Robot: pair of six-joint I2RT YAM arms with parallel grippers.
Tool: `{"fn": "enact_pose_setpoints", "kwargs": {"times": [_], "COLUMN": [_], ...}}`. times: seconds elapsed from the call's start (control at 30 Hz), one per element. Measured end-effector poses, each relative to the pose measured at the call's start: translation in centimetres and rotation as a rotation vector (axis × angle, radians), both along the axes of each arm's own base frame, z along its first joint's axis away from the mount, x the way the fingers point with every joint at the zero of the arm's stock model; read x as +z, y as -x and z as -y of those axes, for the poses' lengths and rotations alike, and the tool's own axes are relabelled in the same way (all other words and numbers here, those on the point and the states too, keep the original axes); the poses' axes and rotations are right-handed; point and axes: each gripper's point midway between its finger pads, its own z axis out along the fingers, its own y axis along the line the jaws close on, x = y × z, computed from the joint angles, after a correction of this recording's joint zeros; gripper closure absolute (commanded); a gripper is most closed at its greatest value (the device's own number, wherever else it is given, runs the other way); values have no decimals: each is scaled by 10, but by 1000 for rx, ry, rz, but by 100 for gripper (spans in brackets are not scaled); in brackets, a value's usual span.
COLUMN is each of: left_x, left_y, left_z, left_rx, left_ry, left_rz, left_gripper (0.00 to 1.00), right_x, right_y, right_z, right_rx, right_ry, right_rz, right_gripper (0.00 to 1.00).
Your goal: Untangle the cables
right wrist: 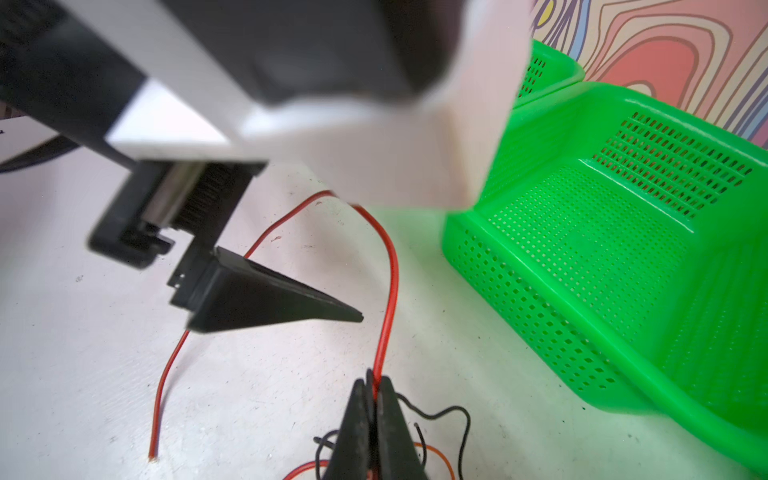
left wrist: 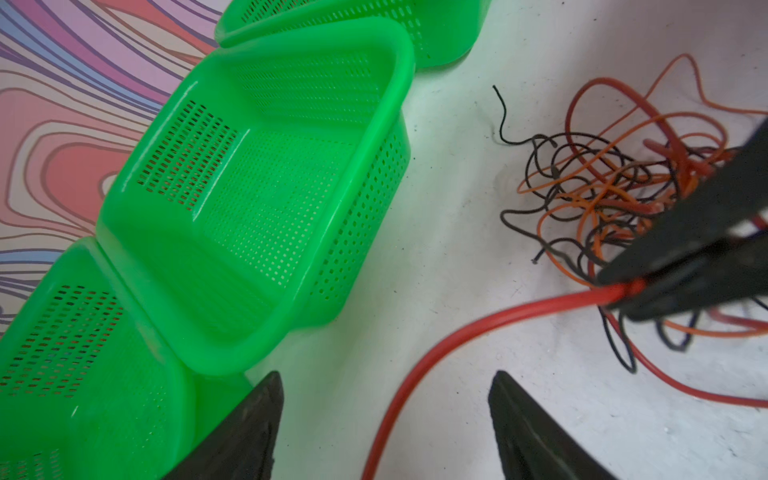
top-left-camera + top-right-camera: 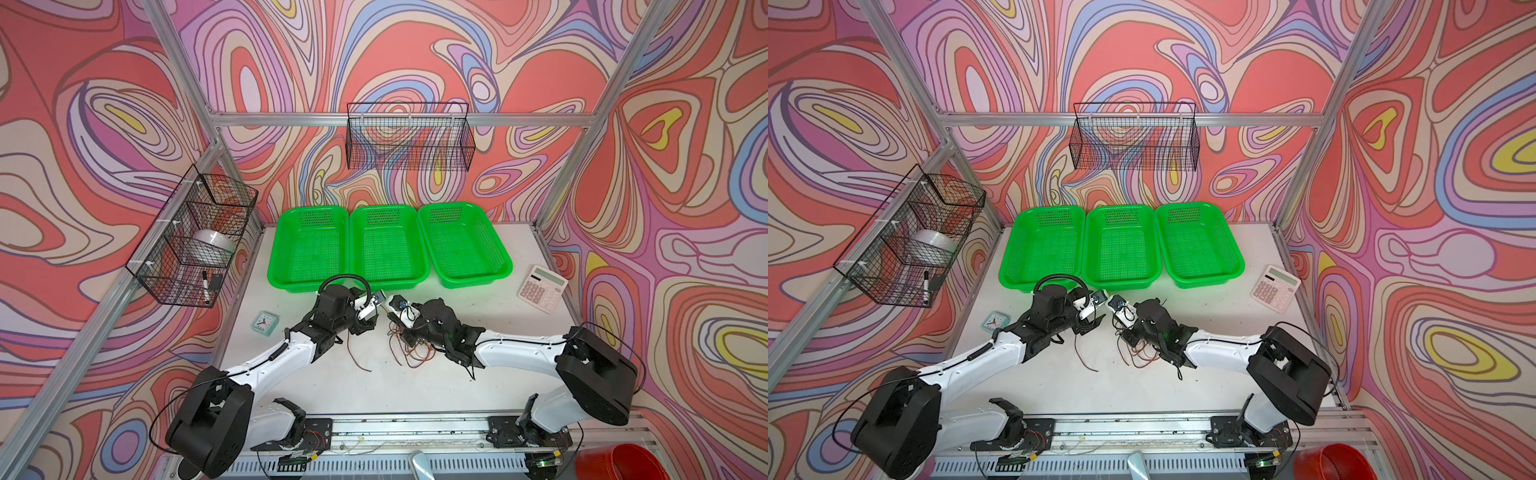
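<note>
We are drawing one strand out. Our right gripper [image 1: 376, 384] is clamped on the red cable [image 1: 392, 274] where it leaves the knot of cables [image 2: 602, 195]. The knot lies on the table [image 3: 457, 386] in front of the middle green basket [image 3: 384, 208], a little apart from it. Our left gripper [image 2: 386, 378] stands wide, with the strand's free length running between its jaws, closer to that basket's front. Next, we judge, the left must close on the strand while the right lets go of it.
</note>
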Motion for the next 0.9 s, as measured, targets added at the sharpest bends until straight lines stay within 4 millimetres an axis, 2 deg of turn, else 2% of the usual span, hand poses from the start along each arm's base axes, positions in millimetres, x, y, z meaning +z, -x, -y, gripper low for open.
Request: {"fn": "enact_pose_setpoints", "kwargs": {"times": [0.03,0.13,0.17,0.27,0.4,0.6,0.77,0.9], "left_x": [-2,2,7,23,56,98,122,140], "left_y": [0,-1,-2,0,13,32,39,39], "left_z": [1,7,10,22,39,51,63,66], "left_rx": [-5,-20,-26,-58,-99,-115,-125,-124], "left_ry": [2,22,28,43,91,168,184,188], "left_rz": [-8,-10,-3,17,67,118,133,148], "left_gripper": [49,92,100,100,100,100,100,100], "right_x": [1,2,2,-1,-2,7,18,45], "right_y": [1,1,1,-2,-4,-6,-9,-10], "right_z": [0,2,3,9,15,17,24,30], "right_rx": [3,2,-4,-38,-72,-93,-132,-156], "right_ry": [-2,-8,-7,-8,-23,-84,-136,-202], "right_rz": [4,15,19,28,37,64,107,162], "right_gripper": [100,100,96,81,61,42,40,40]}}
